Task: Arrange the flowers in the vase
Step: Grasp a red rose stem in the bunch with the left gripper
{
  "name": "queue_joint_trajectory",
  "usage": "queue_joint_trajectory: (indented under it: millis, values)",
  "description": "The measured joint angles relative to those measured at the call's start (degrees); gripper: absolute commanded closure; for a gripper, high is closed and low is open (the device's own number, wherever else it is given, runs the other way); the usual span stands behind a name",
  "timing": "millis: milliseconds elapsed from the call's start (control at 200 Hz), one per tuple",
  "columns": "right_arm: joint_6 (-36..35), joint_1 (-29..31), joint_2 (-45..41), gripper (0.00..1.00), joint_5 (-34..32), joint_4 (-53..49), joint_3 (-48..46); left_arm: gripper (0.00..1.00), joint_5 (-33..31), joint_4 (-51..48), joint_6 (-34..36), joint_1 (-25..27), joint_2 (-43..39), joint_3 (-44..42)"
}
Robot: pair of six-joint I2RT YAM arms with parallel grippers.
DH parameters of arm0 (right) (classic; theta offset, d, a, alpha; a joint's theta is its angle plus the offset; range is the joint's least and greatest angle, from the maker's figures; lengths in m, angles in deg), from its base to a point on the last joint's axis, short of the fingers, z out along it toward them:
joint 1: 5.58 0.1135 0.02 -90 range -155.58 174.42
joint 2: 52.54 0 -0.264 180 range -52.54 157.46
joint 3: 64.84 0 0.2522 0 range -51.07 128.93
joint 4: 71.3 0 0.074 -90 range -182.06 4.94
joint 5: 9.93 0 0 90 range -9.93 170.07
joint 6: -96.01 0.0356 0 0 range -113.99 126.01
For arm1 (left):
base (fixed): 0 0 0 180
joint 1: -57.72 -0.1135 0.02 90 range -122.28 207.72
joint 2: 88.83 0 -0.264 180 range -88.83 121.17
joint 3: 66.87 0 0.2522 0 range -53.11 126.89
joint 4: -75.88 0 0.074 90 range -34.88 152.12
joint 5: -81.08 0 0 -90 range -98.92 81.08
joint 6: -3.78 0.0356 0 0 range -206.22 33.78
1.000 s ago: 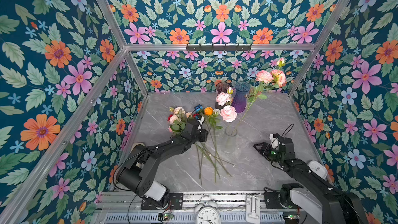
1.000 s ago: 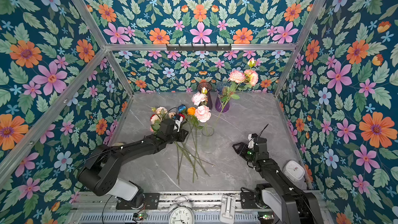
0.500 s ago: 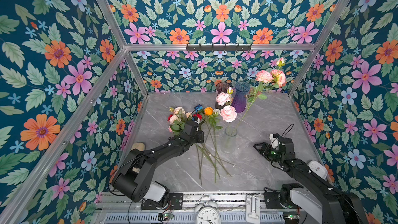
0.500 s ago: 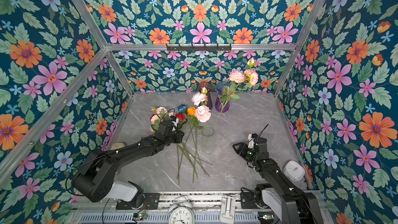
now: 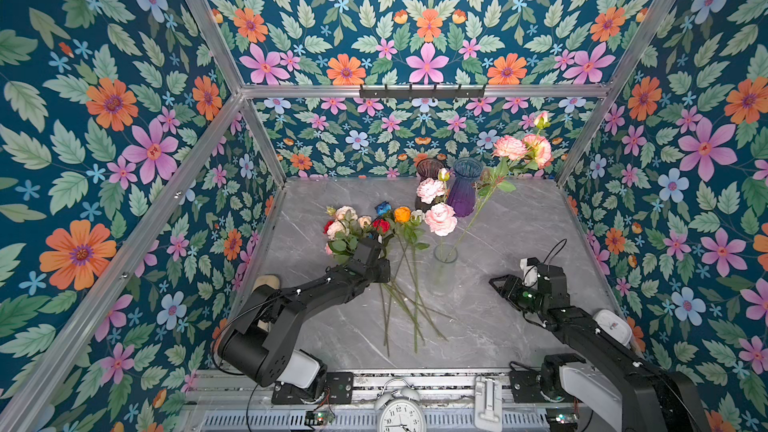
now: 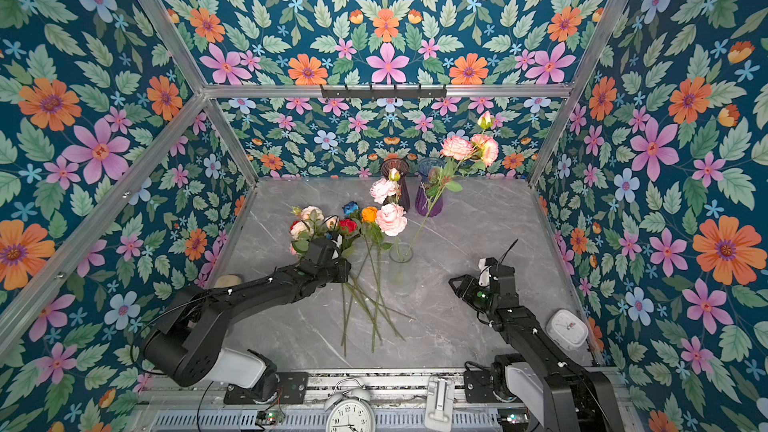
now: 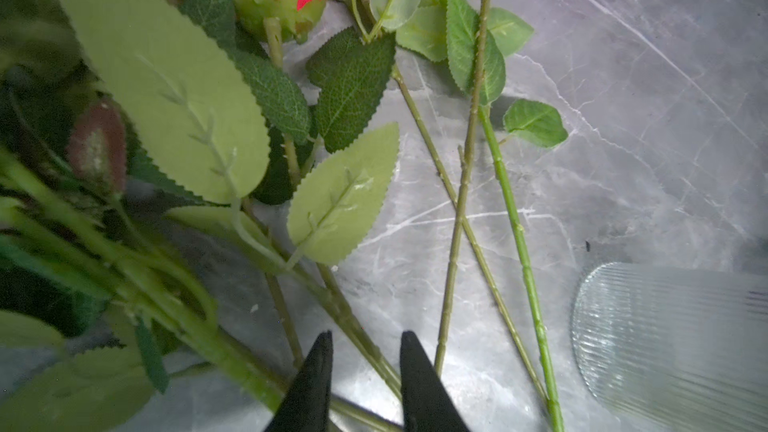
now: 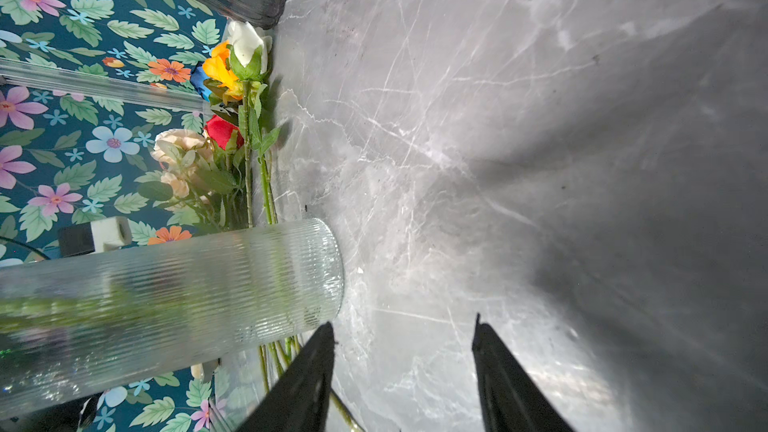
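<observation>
Left jaws narrowly parted, flower stems [image 7: 365,342] between them — seemingly unpinched; right jaws spread beside vase [image 8: 187,297].

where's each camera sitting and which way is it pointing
Top views: high in front, facing down at the table and back wall; left arm and right arm show.
Left wrist: on the left arm, facing loose flowers; left fingers show.
Right wrist: on the right arm, facing the clear vase; right fingers show.
Shared: both wrist views catch the clear vase and flowers.
</observation>
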Motion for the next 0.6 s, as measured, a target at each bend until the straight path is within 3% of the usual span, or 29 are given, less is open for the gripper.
queue_joint_trajectory:
  millis: [460, 600]
  values:
    - [0.17, 0.0, -0.07, 0.45, 0.0, 0.0, 0.0, 0.69, 1.55, 2.01, -0.94, 0.0, 4.09, 0.68]
    - [0.17, 0.0, -0.07, 0.45, 0.0, 0.0, 0.0, 0.75, 2.19, 3.39, -1.18, 0.0, 5.51, 0.9]
